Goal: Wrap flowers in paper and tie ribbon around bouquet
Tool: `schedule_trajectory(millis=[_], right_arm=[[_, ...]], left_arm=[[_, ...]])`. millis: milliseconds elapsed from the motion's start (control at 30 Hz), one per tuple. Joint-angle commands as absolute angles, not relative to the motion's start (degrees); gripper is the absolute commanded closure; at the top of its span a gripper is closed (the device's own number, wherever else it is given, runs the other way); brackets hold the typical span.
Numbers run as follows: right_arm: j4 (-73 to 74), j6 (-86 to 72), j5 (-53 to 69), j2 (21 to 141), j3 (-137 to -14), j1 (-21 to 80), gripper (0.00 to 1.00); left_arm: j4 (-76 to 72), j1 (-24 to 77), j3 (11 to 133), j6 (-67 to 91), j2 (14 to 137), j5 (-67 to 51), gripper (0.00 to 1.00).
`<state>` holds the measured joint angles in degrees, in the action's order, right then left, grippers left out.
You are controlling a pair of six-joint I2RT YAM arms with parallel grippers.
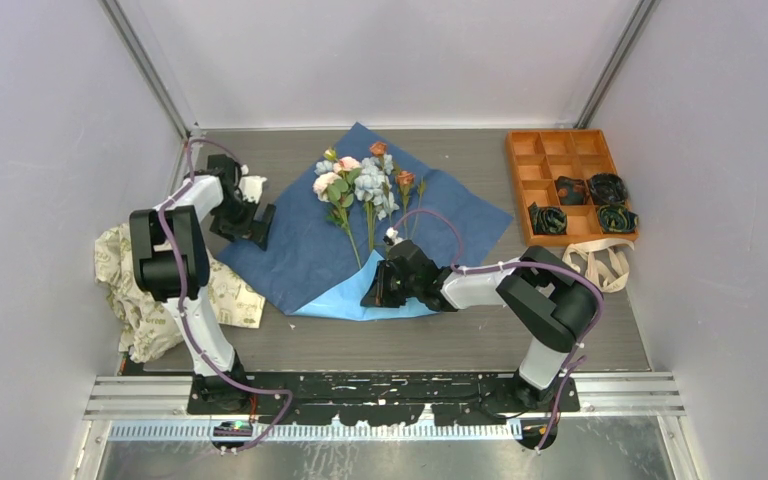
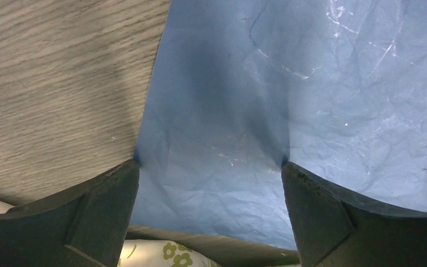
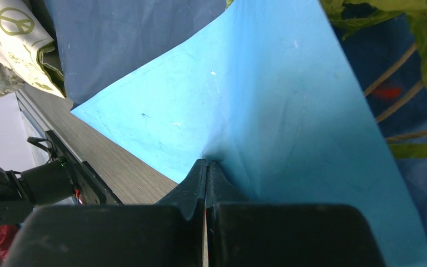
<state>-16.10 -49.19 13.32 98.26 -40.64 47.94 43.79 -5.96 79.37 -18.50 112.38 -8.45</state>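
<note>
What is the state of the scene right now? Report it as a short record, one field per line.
paper: spread out, dark face up, near corner lifted to show the light blue face
flowers: lying on the paper, not yet wrapped
left hand: open, over the paper's left edge, holding nothing
right hand: shut on the paper's near corner
ribbon: beside the orange tray, away from both hands

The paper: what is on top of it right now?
The flowers lie on the dark face of the paper, blooms toward the far side. The right gripper pinches the near corner, folded up with its light-blue side showing. Whatever lies under the sheet is covered.
</note>
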Motion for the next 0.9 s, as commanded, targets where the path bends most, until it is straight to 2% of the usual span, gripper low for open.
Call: schedule_trajectory(millis=[0,67,167,200,267,300,533,567,633,667,733,867], right_arm=[[-13.30,-46.63,10.19,97.23,-39.56,47.93,0.99],[-13.44,-46.72,10.04,97.16,-39.49,47.94,0.99],[-13.45,-46.84,9.94,97.04,-39.57,47.99,0.99],[-13.45,-46.92,9.89,97.02,-39.71,47.92,0.99],[-13.44,-47.02,9.84,97.01,-39.78,47.99,0.99],[-13.37,-47.03,9.87,97.03,-39.73,47.98,0.99],[-13.18,-47.04,10.01,97.91,-40.45,47.99,0.99],[-13.18,-47.08,9.98,97.87,-40.48,47.94,0.99],[-13.10,-47.03,9.88,97.80,-40.43,47.94,0.99],[-13.04,-47.02,9.90,97.70,-40.49,47.94,0.99],[-12.94,-46.87,9.80,97.50,-40.53,47.99,0.99],[-12.47,-46.83,9.54,97.47,-40.57,47.97,0.99]], left_arm=[[47.54,-5.38,79.82,-19.46,115.34,-10.36,0.05],[48.81,-4.66,79.63,-19.92,115.68,-13.46,0.19],[50.34,-3.37,79.21,-20.49,114.65,-18.89,0.47],[50.74,-3.12,79.24,-20.51,114.06,-20.29,0.58],[51.88,-3.08,79.78,-20.12,112.70,-22.69,0.88],[52.45,-3.08,80.07,-20.00,111.84,-23.51,0.98],[54.57,-3.12,79.86,-20.78,104.80,-25.65,0.98],[53.85,-3.26,79.39,-20.20,104.10,-22.63,0.89],[51.37,-3.98,77.91,-16.55,103.19,-16.78,0.60],[50.50,-4.40,77.04,-14.19,102.87,-14.02,0.51],[50.49,-4.72,74.66,-10.72,100.79,-13.65,0.46],[53.16,-0.76,65.67,-13.76,89.97,-24.22,0.48]])
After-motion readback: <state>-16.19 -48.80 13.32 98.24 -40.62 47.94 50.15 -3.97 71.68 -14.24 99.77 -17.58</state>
